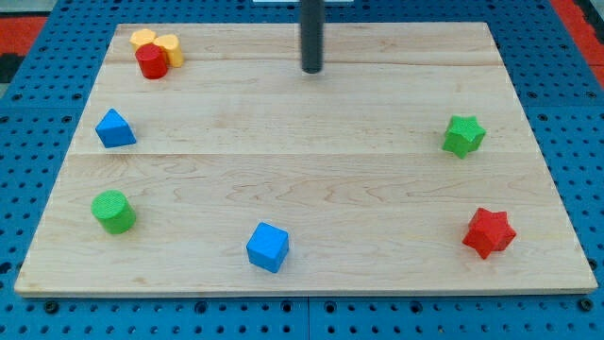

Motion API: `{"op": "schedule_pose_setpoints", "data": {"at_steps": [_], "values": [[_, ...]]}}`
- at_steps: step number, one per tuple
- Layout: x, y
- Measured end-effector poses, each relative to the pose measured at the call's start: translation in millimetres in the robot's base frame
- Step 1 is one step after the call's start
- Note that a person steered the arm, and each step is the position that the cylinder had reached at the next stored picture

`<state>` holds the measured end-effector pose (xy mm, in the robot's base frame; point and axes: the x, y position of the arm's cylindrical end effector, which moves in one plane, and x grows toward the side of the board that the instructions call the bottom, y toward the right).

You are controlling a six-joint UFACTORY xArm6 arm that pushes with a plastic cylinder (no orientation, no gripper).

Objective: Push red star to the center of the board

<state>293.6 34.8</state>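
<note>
— Looking for the red star [489, 231]? Down near the view's bottom right corner of the board [311, 179], close to the right edge.

— And my tip [312, 70]?

— Up by the view's top edge, about mid-width, touching no block. Well apart from the red star.

— Claw apart or together?

— No claw to report; only a straight dark rod ending in my tip.

— Worth worrying about what, then?

— Coming at the star from the wrong side, mainly. Pushing from the centre side would likely drive it off the right or bottom edge. Calls for a swing round to its outer corner first.

— Anything in the way of that swing?

— Green star [463, 136], above the red one along the right side. Cutting the detour too tight probably clips it and knocks it outward.

— And during the push itself?

— Awkward shape, a star: striking off-centre probably spins it and lets it slide off my tip sideways. Steering too low risks bumping the blue cube [267, 247] near the bottom edge.

— Other blocks?

— Blue triangle [114, 128], green cylinder [114, 211], red cylinder [151, 62] and yellow block [162, 44], all at the view's left, well clear of the likely path.
</note>
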Motion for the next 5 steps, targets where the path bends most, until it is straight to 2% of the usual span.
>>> {"op": "schedule_pose_setpoints", "data": {"at_steps": [3, 4, 5], "values": [[25.1, 173.3], [45.8, 227.4], [87.0, 265.1]]}}
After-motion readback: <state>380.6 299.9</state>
